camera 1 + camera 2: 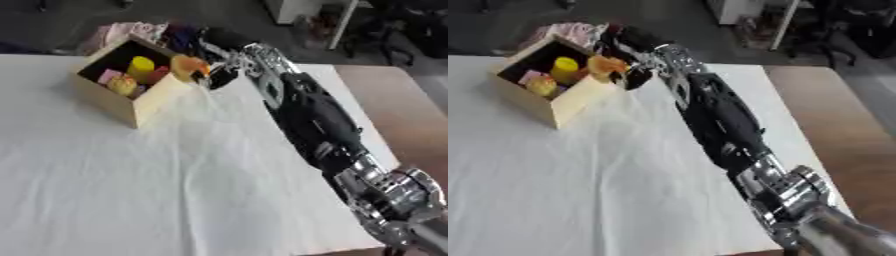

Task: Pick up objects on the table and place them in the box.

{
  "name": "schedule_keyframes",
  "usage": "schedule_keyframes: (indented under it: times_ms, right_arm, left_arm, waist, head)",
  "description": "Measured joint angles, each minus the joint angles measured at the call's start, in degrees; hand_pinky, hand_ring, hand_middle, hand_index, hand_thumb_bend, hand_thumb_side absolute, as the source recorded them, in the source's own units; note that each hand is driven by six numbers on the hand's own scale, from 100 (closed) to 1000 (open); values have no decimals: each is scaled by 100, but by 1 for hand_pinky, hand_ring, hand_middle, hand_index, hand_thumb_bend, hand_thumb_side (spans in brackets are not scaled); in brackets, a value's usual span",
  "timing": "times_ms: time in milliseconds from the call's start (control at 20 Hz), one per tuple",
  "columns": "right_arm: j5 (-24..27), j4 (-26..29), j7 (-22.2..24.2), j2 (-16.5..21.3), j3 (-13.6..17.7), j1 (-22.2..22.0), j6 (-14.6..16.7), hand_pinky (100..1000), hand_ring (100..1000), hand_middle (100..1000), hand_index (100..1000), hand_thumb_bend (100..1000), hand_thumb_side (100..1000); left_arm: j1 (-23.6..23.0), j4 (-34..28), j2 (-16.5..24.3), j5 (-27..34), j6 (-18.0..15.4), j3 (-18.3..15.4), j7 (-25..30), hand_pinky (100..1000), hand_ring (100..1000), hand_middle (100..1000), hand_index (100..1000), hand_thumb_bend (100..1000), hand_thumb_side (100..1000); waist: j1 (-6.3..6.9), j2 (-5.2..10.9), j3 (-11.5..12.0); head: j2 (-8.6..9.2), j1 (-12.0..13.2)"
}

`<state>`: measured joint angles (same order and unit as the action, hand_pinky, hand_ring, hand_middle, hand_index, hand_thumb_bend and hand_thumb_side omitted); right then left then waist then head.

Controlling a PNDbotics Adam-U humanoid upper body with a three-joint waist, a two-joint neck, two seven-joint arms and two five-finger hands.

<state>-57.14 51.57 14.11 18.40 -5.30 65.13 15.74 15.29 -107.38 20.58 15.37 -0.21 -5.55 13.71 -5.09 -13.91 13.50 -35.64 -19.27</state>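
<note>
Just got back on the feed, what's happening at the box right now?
The robot's right hand is stretched out across the white table and holds an orange object at the near right rim of the wooden box. The object is over the edge, not yet dropped in. Inside the box there is already a yellow cylinder plus a few pink, red and yellow items. The left hand is not in either view.

R robot hand [213, 70] w/ orange object [187, 66] at box [131, 107] rim.
</note>
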Motion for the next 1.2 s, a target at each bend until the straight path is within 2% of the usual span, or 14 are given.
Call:
schedule_keyframes:
  times_ms: [200,400,550,600,650,700,750,850,1000,1200]
  right_arm:
    - [10,-208,-322,-161,88,180,-228,487,469,461,540,100,100]
    - [-215,-502,-832,-456,141,268,-398,524,481,475,559,100,100]
    - [-417,-686,-1250,-664,188,303,-507,559,512,518,645,100,100]
    - [-479,-755,-1382,-731,207,303,-545,575,533,547,689,100,117]
    - [-533,-817,-1488,-793,212,305,-570,580,543,566,733,127,253]
    - [-573,-869,-1572,-850,213,307,-580,607,580,612,788,243,377]
    - [-604,-906,-1635,-897,209,308,-575,628,614,659,831,244,446]
    - [-688,-950,-1702,-966,183,310,-526,668,680,736,895,284,505]
    - [-875,-952,-1699,-1027,118,310,-405,717,762,811,947,308,524]
    - [-1018,-943,-1675,-1055,87,302,-281,727,778,836,949,300,497]
  left_arm:
    - [2,0,0,3,1,4,11,763,598,670,858,100,730]
    - [46,0,-19,20,13,21,44,763,597,670,858,100,733]
    - [71,0,-48,25,20,48,78,764,596,670,858,100,734]
    - [84,0,-49,27,25,61,86,764,596,670,858,100,734]
    - [90,0,-50,28,29,75,94,764,596,670,858,100,734]
    - [92,0,-52,29,33,77,101,764,596,670,858,100,734]
    - [94,0,-54,30,36,77,106,764,596,670,858,100,735]
    - [96,0,-74,31,42,79,116,764,596,670,858,100,735]
    - [97,0,-95,32,38,80,123,765,596,669,858,100,734]
    - [97,0,-95,33,37,80,124,765,595,670,858,100,733]
  waist:
    - [0,0,93]
    - [0,-6,216]
    - [0,-6,281]
    - [0,-6,293]
    - [0,-6,302]
    - [0,-6,309]
    - [-1,-6,313]
    - [-1,-6,315]
    - [-1,-6,317]
    - [-1,-6,300]
  head:
    - [2,-61]
    - [50,-181]
    - [58,-256]
    - [64,-275]
    - [65,-298]
    - [66,-313]
    - [66,-325]
    - [68,-339]
    - [69,-353]
    - [69,-353]
